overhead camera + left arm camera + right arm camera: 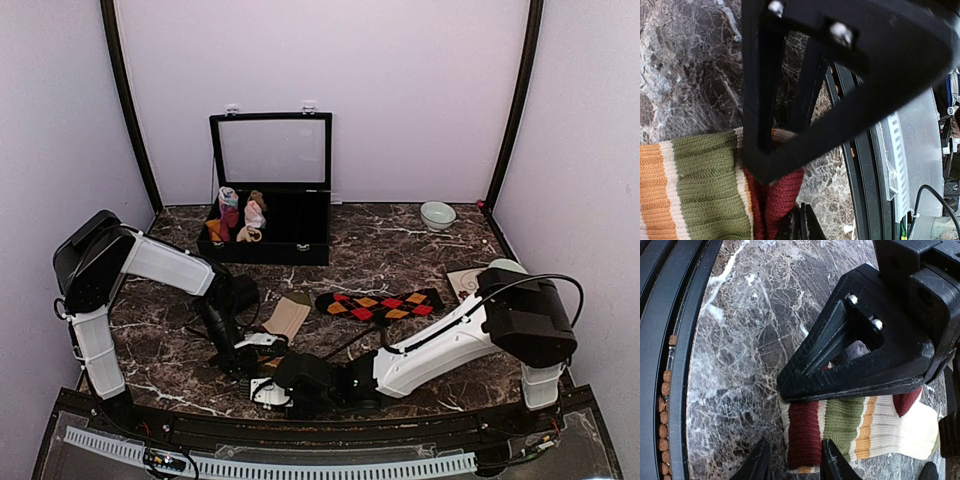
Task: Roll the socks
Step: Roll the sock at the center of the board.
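Fingers (832,467) of your right gripper (797,442) rise from the lower edge of the right wrist view. They are narrowly parted and straddle the maroon cuff of the striped sock (875,425). The finger on the right of the frame meets the knit. The one on the left stands just clear of it, with a sliver of the marble table (740,365) showing between, so nothing is clamped.

Your right gripper fills the centre of the left wrist view. Your left gripper's fingers are drawn fully together, and the tips pinch a bunched fold of the sock where the green stripe gives way to the maroon cuff. In the right wrist view the same gripper enters from the upper right, its tip resting on the sock's cuff end.

The striped sock lies flat on the table in the lower centre of the top view, between the two arms. Its tan foot points toward the upper part of the frame.

The argyle sock (380,304) lies stretched out just right of centre, apart from both grippers.

At upper centre stands an open black case (270,245) with small sock rolls (238,215) in its left compartments. A pale bowl (437,214) sits at the upper right.
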{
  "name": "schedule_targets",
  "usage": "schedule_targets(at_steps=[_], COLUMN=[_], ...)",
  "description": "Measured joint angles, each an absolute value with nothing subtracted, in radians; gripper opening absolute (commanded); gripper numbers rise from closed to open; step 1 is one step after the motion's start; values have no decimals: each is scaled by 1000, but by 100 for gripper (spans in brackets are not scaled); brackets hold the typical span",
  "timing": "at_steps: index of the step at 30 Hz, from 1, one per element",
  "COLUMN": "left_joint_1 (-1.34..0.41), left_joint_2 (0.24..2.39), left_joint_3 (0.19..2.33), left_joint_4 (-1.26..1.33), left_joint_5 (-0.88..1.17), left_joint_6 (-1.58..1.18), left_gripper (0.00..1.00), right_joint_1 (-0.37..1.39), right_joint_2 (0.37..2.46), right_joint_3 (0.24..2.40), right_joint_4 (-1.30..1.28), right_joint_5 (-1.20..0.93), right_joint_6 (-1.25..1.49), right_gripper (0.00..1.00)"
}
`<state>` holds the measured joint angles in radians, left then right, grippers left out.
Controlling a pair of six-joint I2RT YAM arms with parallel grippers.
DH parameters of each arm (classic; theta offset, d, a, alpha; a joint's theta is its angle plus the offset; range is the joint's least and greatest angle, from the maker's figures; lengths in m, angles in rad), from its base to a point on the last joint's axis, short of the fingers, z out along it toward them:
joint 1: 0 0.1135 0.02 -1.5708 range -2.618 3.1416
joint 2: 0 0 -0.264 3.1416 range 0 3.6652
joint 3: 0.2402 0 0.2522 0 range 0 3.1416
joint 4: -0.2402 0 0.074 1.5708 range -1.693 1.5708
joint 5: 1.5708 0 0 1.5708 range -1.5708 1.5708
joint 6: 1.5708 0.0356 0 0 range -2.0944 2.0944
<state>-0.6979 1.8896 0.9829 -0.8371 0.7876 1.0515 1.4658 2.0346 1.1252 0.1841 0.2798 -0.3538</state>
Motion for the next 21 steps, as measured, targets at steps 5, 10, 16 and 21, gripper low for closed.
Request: schedule_targets(at_steps=[5, 10, 16, 21], left_joint_1=[-697, -693, -691, -689], left_joint_2=[1890, 1890, 1890, 1891], left_joint_3=[983, 983, 983, 983], left_joint_4=[-836, -836, -836, -836], left_joint_5=[785, 785, 785, 785], left_joint_6=[1043, 1042, 1036, 1035], left_gripper=[0, 0, 0, 0], right_joint_1=[1468, 1478, 1481, 1484], right_joint_2=[2049, 2051, 2065, 2074], right_joint_3=[1155, 1165, 1193, 1197], right_joint_4=[188, 193, 194, 192], right_joint_5=[282, 294, 296, 292], right_joint_6=[-370, -395, -422, -428], right_gripper=[36, 36, 30, 28])
